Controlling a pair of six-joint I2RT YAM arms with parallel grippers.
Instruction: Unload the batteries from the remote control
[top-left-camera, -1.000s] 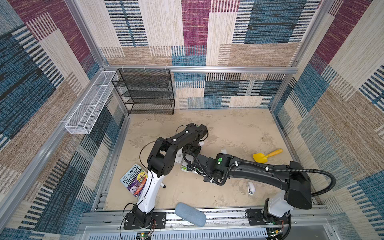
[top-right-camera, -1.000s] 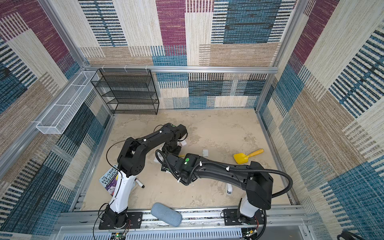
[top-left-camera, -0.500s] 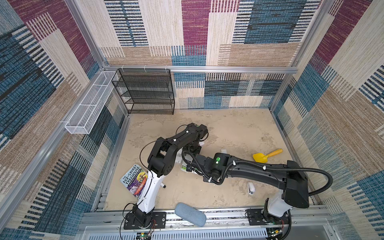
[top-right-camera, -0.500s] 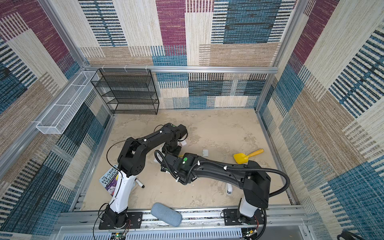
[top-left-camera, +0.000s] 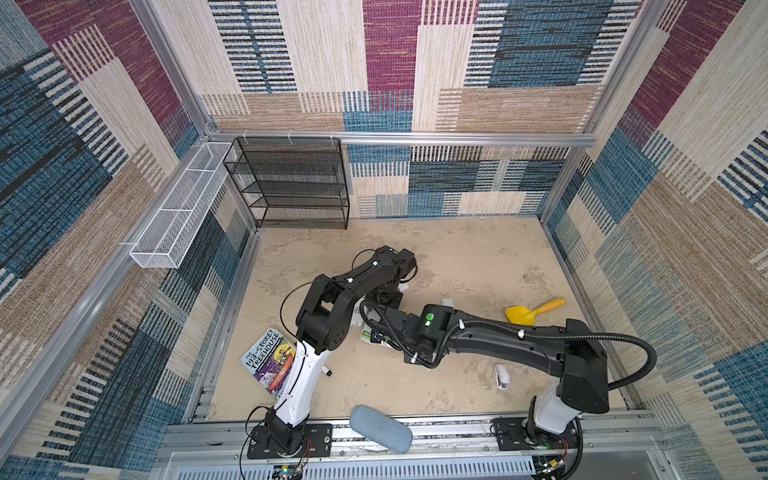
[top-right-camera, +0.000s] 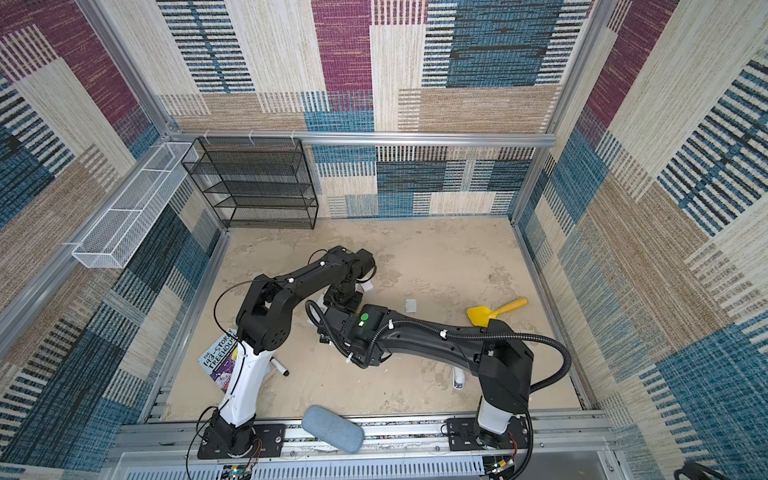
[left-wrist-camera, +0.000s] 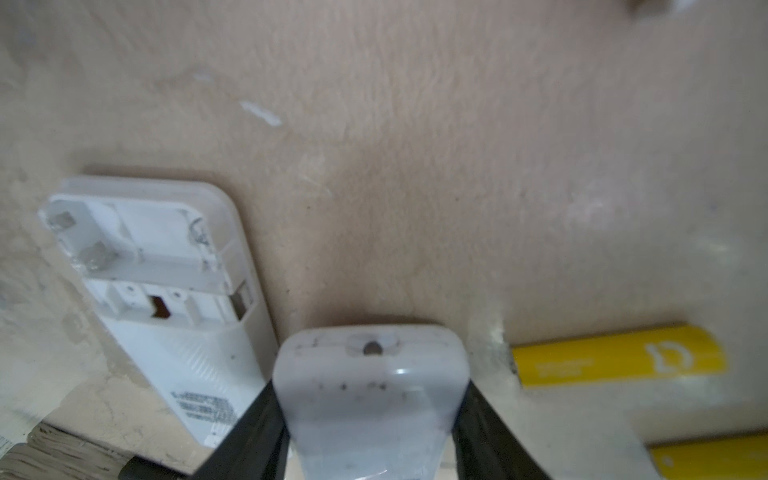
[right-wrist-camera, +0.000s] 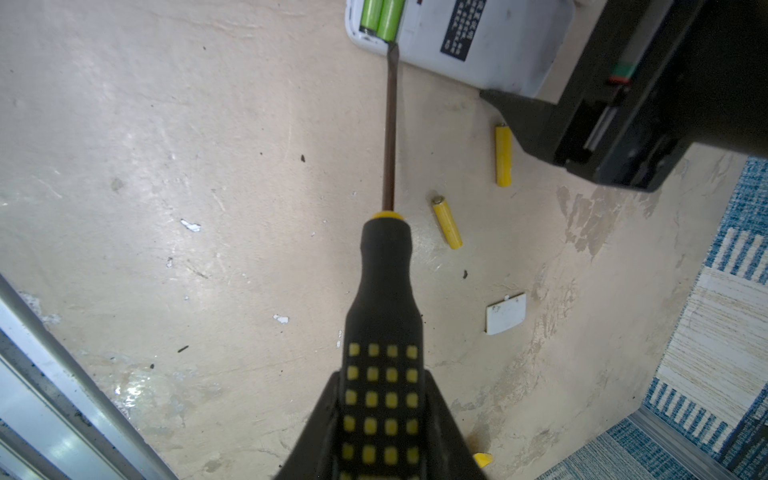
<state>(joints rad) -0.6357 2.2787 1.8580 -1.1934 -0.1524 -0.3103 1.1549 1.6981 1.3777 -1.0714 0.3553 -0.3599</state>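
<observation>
My left gripper (left-wrist-camera: 370, 399) is shut on the end of a white remote control (left-wrist-camera: 370, 374), which it holds against the floor. Two green batteries (right-wrist-camera: 382, 18) sit in that remote's (right-wrist-camera: 478, 37) open compartment. My right gripper (right-wrist-camera: 382, 399) is shut on the black-and-yellow handle of a screwdriver (right-wrist-camera: 384, 266); its blade tip touches the end of the green batteries. Two yellow batteries (right-wrist-camera: 446, 222) (right-wrist-camera: 503, 156) lie loose on the floor beside the remote. In both top views the two grippers (top-left-camera: 386, 297) (top-left-camera: 380, 332) meet mid-floor, and the arms hide most of the remote.
A second white remote (left-wrist-camera: 158, 291) with an empty compartment lies beside the held one. A white battery cover (right-wrist-camera: 505, 313) lies nearby. A yellow scoop (top-left-camera: 528, 313), a book (top-left-camera: 268, 361), a blue-grey case (top-left-camera: 380, 428), a black mesh shelf (top-left-camera: 291, 183) and a white wire basket (top-left-camera: 178, 220) are around.
The right arm has crept slightly left toward the remote. Both grips are unchanged.
</observation>
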